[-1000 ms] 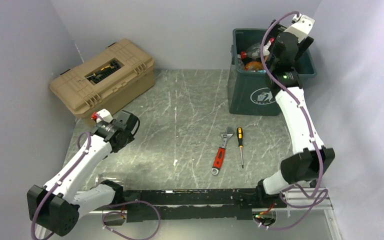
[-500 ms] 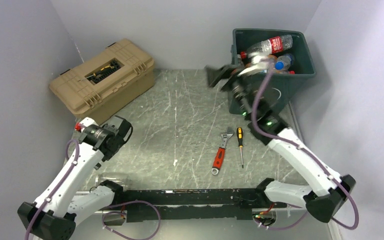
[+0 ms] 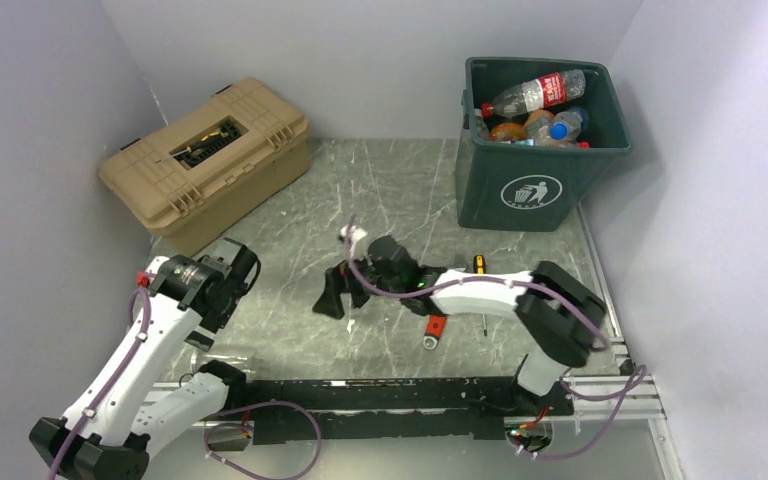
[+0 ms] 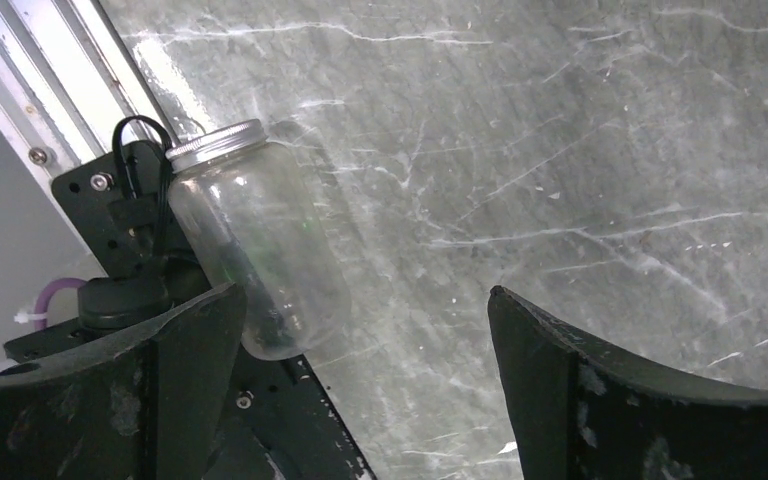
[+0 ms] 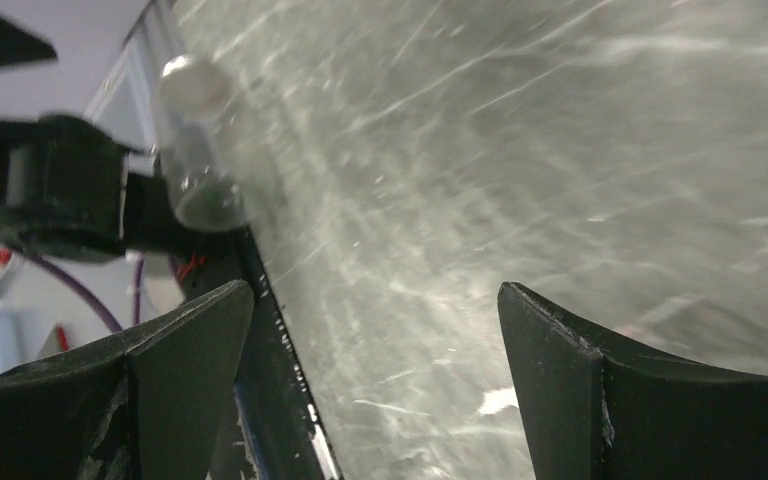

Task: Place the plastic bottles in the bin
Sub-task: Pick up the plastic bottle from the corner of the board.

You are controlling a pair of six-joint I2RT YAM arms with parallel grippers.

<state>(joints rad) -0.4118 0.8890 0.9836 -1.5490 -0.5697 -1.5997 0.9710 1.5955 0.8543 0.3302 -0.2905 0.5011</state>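
Note:
The dark green bin point(image 3: 525, 185) stands at the back right. It holds several plastic bottles, with a clear red-labelled one point(image 3: 540, 93) on top. My right gripper point(image 3: 335, 292) is stretched low over the table's middle, open and empty point(image 5: 375, 287). My left gripper point(image 3: 210, 305) hangs over the near left of the table, open and empty point(image 4: 365, 292). A clear jar with a silver lid point(image 4: 250, 250) lies by the left arm's base, beside my left finger point(image 4: 190, 350) and apart from it. The jar also shows far off in the right wrist view point(image 5: 195, 150).
A tan toolbox point(image 3: 210, 160) stands at the back left. A red-handled wrench point(image 3: 436, 324) and a screwdriver point(image 3: 479, 266) lie under the right arm, partly hidden. The black rail point(image 3: 380, 392) runs along the near edge. Grey walls close in both sides.
My right arm swung from above the bin down to the middle of the table, and the red-labelled bottle now lies on top in the bin. My left arm drew back toward the near left.

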